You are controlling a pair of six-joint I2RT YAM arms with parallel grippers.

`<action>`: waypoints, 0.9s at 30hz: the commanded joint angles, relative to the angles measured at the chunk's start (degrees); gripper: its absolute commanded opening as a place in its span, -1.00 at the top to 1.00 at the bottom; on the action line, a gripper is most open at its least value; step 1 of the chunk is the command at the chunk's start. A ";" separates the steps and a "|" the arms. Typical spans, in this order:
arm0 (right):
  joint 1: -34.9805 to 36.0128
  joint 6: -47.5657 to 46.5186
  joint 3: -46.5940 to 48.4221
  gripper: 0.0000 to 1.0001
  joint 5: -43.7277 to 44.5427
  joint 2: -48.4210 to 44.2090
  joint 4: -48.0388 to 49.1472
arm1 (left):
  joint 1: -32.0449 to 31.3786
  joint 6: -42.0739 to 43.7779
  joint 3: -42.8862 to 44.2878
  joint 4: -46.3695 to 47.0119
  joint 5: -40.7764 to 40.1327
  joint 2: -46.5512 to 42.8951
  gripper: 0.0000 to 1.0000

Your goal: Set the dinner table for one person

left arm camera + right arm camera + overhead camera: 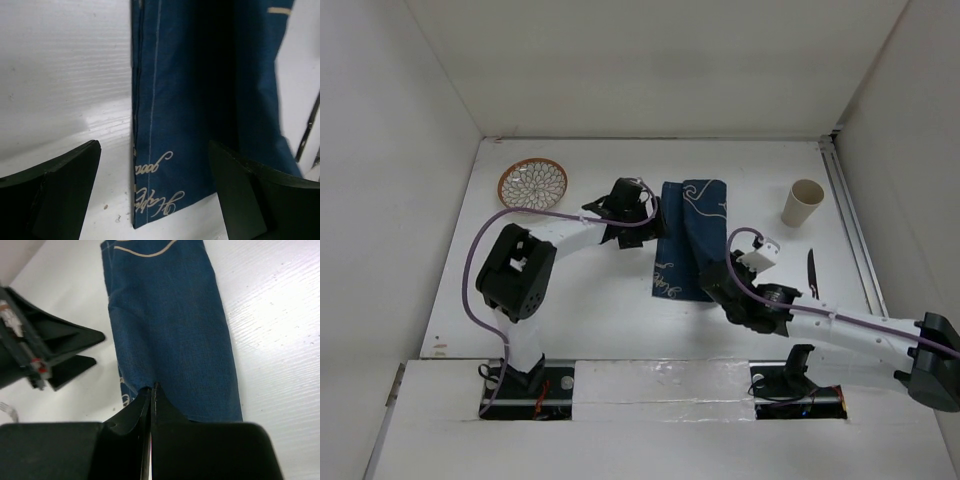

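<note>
The dinner table (600,300) is the white surface. A dark blue cloth mat (685,235) with cream script lies folded lengthwise near its middle. My left gripper (650,215) is open at the mat's left edge. In the left wrist view its fingers straddle the mat's corner (165,165) without touching it, the gripper (154,147) low over the table. My right gripper (705,275) is shut on the mat's near edge. In the right wrist view the gripper (151,387) pinches a raised fold of the mat (170,330).
A patterned brown-rimmed plate (533,183) sits at the back left. A beige cup (803,202) stands at the back right. A dark knife (812,273) lies near the right edge. The left gripper's fingers (75,337) show in the right wrist view.
</note>
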 commanded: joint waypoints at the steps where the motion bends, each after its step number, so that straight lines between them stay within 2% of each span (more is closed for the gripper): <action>1: 0.46 -2.47 -0.72 1.00 -0.97 -2.76 5.54 | 0.14 1.21 0.83 -1.53 -1.92 1.13 -0.69; 4: 0.46 -3.00 -1.86 1.00 -0.98 -5.04 6.24 | -0.55 1.21 0.31 -1.00 -1.13 4.11 -0.52; 10: 0.46 -4.76 -4.85 1.00 -1.51 -10.05 10.28 | -3.02 1.21 4.25 -3.46 -4.02 9.65 -0.37; 11: 0.46 -4.76 -5.37 1.00 -1.51 -10.58 10.81 | -3.02 1.73 4.87 -4.33 -4.03 10.27 -0.20; 13: 0.46 -5.29 -5.37 0.99 -1.51 -11.29 10.81 | -3.63 1.74 6.54 -5.57 -5.86 11.85 0.01; 18: -0.07 -6.70 -5.37 0.99 -2.65 -11.91 11.34 | -4.16 1.74 7.60 -6.80 -6.93 13.61 0.33; 19: -0.59 -6.70 -5.90 0.99 -2.65 -11.91 11.86 | -4.16 1.74 7.60 -7.32 -7.45 13.61 0.61; 22: -0.60 -7.22 -5.90 0.99 -3.27 -11.91 12.48 | -4.16 1.74 8.13 -8.03 -8.94 14.67 1.00; 27: -3.23 -8.36 -7.04 0.99 -5.20 -11.91 14.23 | -4.16 -0.54 8.65 -9.34 -14.82 14.67 1.00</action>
